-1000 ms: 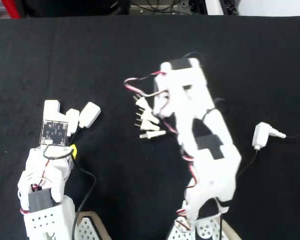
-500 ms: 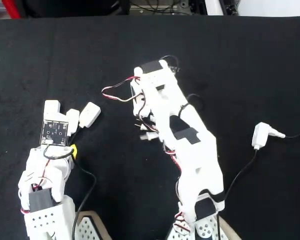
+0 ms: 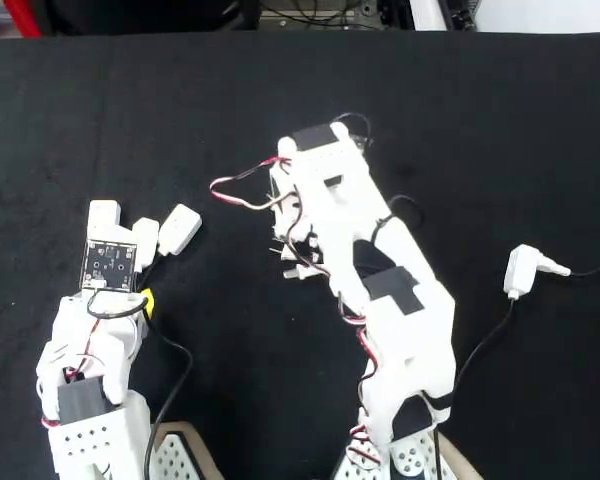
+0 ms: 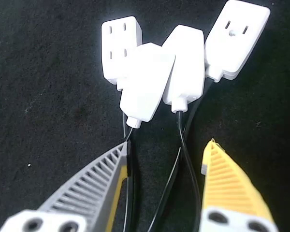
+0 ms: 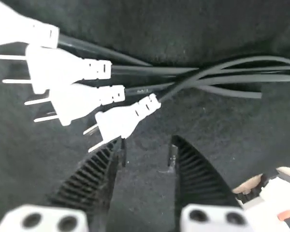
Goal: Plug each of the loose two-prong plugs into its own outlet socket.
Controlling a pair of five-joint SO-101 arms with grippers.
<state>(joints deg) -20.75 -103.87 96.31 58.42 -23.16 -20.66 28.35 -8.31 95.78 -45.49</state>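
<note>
While no plug was seated in a socket, the right pincer [image 5: 145, 150] hung released, jaws spread, nothing between them. The nearest plug [image 5: 118, 121] lay just ahead of its fingertips, prongs pointing off to one side. Three other plugs [image 5: 63, 104] fanned out beyond it, and their cords [image 5: 208, 72] ran bundled across the table [image 5: 193, 121]. The pincer probably sat low and parted there so it could close on that nearest plug's body without snagging the others.

The left pincer [image 4: 169, 145] was also released. The outlet sockets [image 4: 121, 46] were clustered just ahead of it, and the socket cords [image 4: 183, 145] ran back between its jaws. It likely waited there to steady a socket for insertion.

A lone plug [image 3: 525, 268] lay well apart from both pincers, beyond the right arm [image 3: 380, 280].
</note>
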